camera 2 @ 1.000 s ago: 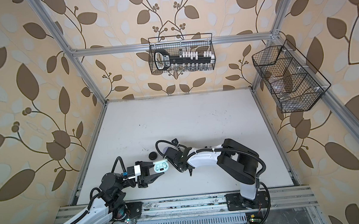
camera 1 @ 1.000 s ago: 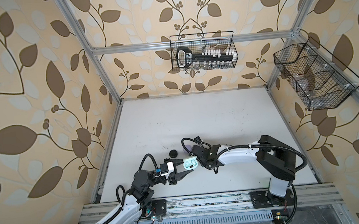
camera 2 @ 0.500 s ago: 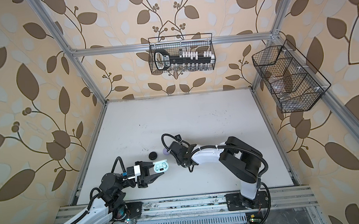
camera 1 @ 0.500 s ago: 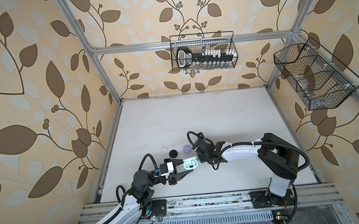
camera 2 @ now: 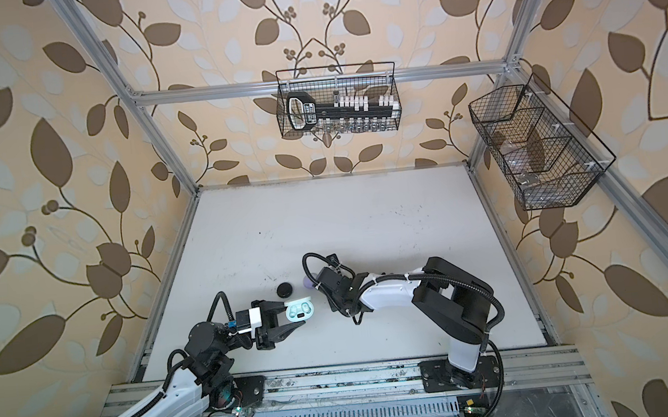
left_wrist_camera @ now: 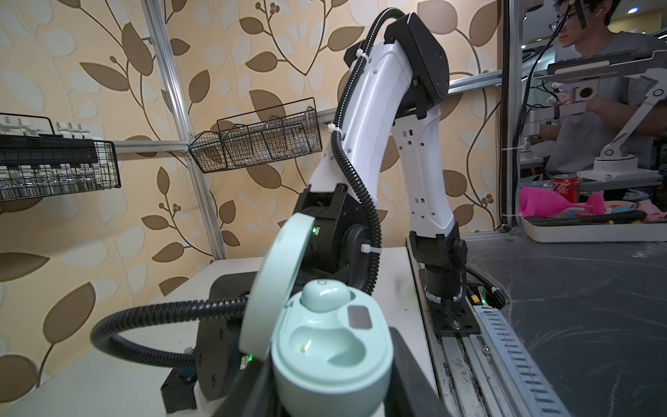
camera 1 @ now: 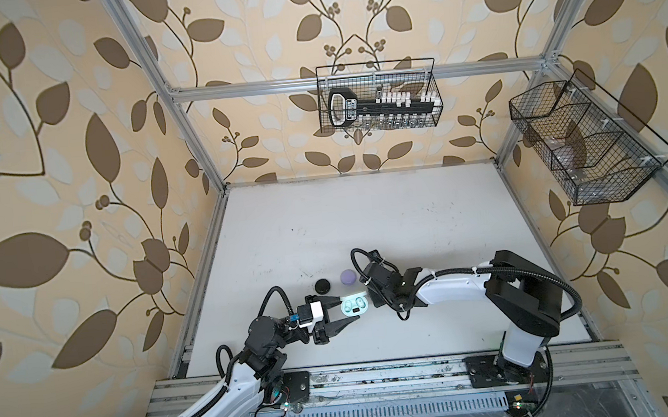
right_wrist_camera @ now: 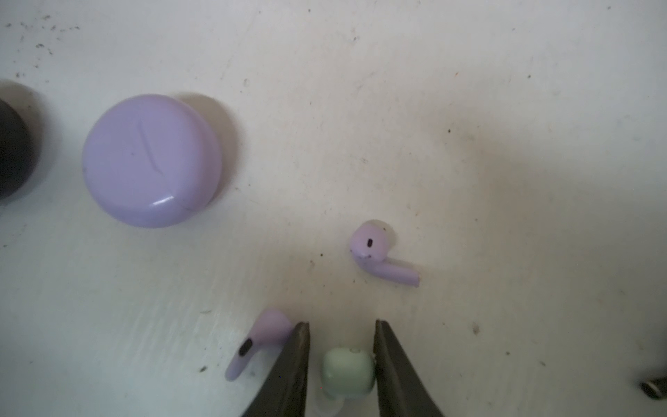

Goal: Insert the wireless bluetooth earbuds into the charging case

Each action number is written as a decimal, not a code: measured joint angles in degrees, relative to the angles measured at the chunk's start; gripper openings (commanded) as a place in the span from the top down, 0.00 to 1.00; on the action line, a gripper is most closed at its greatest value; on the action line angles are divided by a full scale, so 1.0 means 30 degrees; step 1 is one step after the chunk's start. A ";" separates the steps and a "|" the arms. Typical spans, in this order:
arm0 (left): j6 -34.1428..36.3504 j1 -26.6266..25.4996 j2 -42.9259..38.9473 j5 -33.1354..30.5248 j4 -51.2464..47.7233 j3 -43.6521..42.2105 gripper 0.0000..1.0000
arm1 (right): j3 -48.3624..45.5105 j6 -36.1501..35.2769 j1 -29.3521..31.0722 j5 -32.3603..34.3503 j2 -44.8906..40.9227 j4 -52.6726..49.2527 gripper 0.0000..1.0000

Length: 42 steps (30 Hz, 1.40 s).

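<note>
The right pincer (right_wrist_camera: pixel 341 323) has edged back from the mint charging case (left_wrist_camera: pixel 332 353), baring the lavender case (camera 1: pixel 348 276). It is pitched down over the table (camera 1: pixel 367 223), judged to be fetching the loose mint earbud (right_wrist_camera: pixel 347 372), with the seated mint earbud (left_wrist_camera: pixel 326 296) already in its socket. Its jaws stand narrowly parted astride the loose one, but a grip cannot be confirmed. The left pincer (camera 1: pixel 348 309), arm low, clamps the open case.
</note>
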 measured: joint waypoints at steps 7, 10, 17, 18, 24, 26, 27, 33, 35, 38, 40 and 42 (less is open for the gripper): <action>0.0000 0.0000 0.0000 0.0000 0.0000 0.0000 1.00 | -0.0022 0.0095 0.0131 0.0138 0.0000 0.0000 0.72; 0.0000 0.0000 0.0000 0.0000 0.0000 0.0000 1.00 | -0.0036 0.0197 0.0211 0.0153 0.0000 0.0015 0.74; 0.0000 -0.0109 0.0000 -0.0029 -0.0044 0.0000 1.00 | -0.0328 0.0357 0.0335 0.0138 -0.0357 -0.0182 0.77; 0.0000 -0.0117 0.0000 -0.0029 -0.0058 0.0000 1.00 | -0.0401 0.0423 0.0364 0.0138 -0.0459 -0.0284 0.77; -0.0022 -0.0117 0.0022 -0.0546 -0.0423 0.0000 1.00 | -0.1413 0.1027 0.0685 0.0379 -0.2069 -0.0554 0.78; -0.0044 -0.0117 0.0117 -0.0750 -0.0612 0.0000 1.00 | -0.1770 0.1166 0.0780 0.0605 -0.3075 -0.0437 0.78; -0.0080 -0.0117 0.0226 -0.0940 -0.0670 0.0000 1.00 | -0.1923 0.1224 0.0852 0.0780 -0.3694 -0.0313 0.78; -0.0590 -0.0117 0.1115 -0.2033 -0.1231 0.0015 1.00 | -0.2871 0.1341 0.1472 0.1785 -0.6790 0.1173 0.78; -0.0809 -0.0117 0.1501 -0.2433 -0.1566 0.0095 1.00 | -0.3628 0.1260 0.1647 0.2208 -0.8029 0.1865 0.78; -0.1071 -0.0117 0.2441 -0.2659 -0.1843 0.0364 1.00 | -0.4889 0.0882 0.1960 0.3118 -1.0258 0.2827 0.78; -0.1158 -0.0117 0.3075 -0.2659 -0.1858 0.0525 1.00 | -0.5610 0.0466 0.2113 0.3716 -1.1781 0.3512 0.78; -0.1377 -0.0117 0.3636 -0.2506 -0.1960 0.0765 1.00 | -0.6353 -0.0102 0.2215 0.4240 -1.3522 0.4167 0.78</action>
